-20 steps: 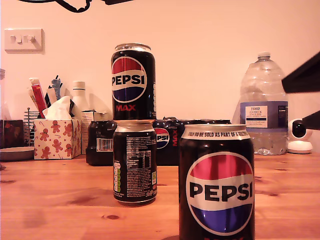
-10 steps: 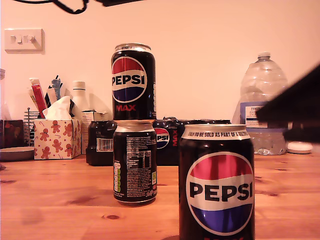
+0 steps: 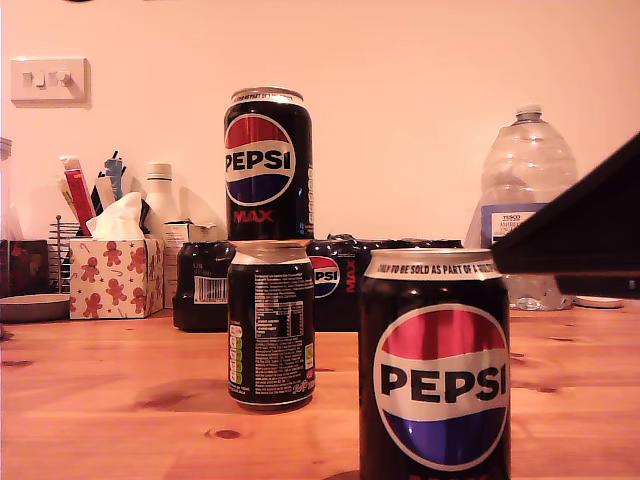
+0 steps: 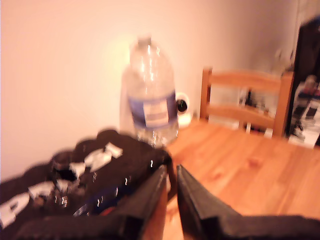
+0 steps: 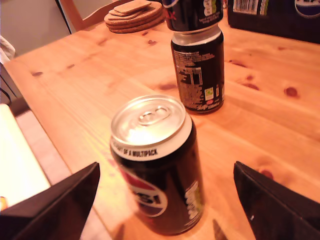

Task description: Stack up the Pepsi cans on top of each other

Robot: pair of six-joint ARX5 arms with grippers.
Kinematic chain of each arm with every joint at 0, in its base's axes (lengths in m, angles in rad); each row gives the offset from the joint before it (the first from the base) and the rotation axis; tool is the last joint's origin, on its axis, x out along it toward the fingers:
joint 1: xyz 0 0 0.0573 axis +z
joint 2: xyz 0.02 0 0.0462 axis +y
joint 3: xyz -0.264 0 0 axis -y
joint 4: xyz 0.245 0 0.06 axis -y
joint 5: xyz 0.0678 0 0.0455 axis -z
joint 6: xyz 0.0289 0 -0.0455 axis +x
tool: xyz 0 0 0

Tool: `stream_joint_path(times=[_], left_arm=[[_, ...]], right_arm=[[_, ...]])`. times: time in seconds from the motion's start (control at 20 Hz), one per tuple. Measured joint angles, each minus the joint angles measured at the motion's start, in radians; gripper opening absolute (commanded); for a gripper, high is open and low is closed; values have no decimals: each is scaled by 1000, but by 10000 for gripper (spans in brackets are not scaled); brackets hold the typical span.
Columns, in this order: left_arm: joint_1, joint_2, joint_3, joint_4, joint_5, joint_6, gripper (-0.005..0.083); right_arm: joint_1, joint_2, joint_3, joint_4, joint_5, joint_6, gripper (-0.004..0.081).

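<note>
Black aluminium with a silver lid, the loose Pepsi can (image 5: 157,165) stands upright on the pine worktop (image 5: 90,75), its long axis vertical. It sits straight ahead of my second pincer (image 5: 165,192) and between its two dark fingers (image 5: 55,205), which are spread wide on either side with clear gaps, touching nothing. From that pincer the two-can stack lies farther on and a little to one side of the loose can. Its lower can (image 5: 198,72) stands on the wood, and the upper can (image 5: 192,12) rests squarely on its lid.

My first pincer (image 4: 170,190) has its fingers drawn almost together, holding nothing. It points toward the shrink-wrapped multipack (image 4: 85,175) and the water bottle (image 4: 150,95), away from the loose can. So my second pincer is clearly the nearer one. I judge that the coming move turns on closing around the can's round wall at mid-height without tipping it.
</note>
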Motion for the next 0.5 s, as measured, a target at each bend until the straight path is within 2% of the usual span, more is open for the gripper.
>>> stream_joint_path(times=[0.2,0.5], left_arm=[[12,-22,-14,1,-31,0,46],[97,-175,-145,1,-35,-1,46]], right_arm=[[14,99,-2,88,1,-1,776],[20,285,-5,252,0,-4,776]])
